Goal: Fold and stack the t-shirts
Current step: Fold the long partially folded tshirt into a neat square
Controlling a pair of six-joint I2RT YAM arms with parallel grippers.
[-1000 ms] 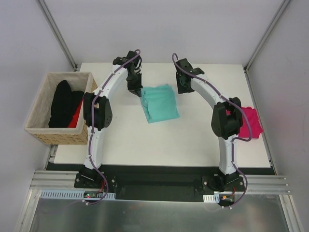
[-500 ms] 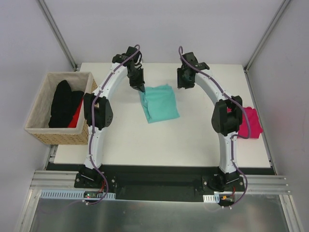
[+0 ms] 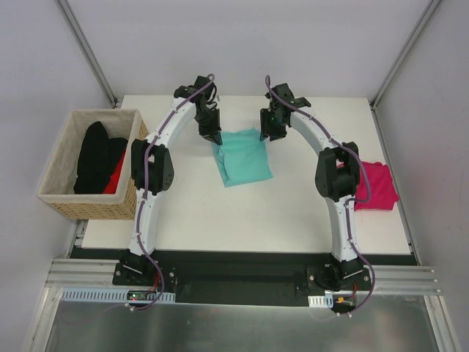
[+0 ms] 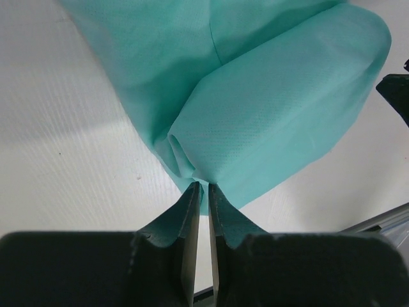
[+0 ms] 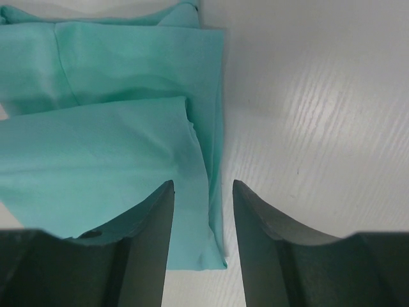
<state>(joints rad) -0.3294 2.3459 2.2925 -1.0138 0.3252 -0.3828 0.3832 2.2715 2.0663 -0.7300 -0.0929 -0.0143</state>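
Moved: right gripper (image 3: pixel 270 133) had swung in toward the teal-mint t-shirt (image 3: pixel 244 158) since half a second before; left gripper (image 3: pixel 213 137) had barely shifted.
Teal-mint t-shirt: folded into a rough rectangle with soft, rounded folds, flat on the white table (image 3: pixel 242 213), stretching away in front of both sets of jaws.
Left jaws: almost together, empty above the shirt's corner, which lay on the table below the fingertips (image 4: pixel 193 192).
Right jaws: apart, the shirt's side edge running between them, most of the cloth off to one side of the gap.
Magenta t-shirt (image 3: pixel 377 187): bunched, well away from both jaws, beside the right arm's elbow.
Count: two t-shirts, one of each colour; two grippers; one wicker basket (image 3: pixel 62 205) holding black and red cloth.
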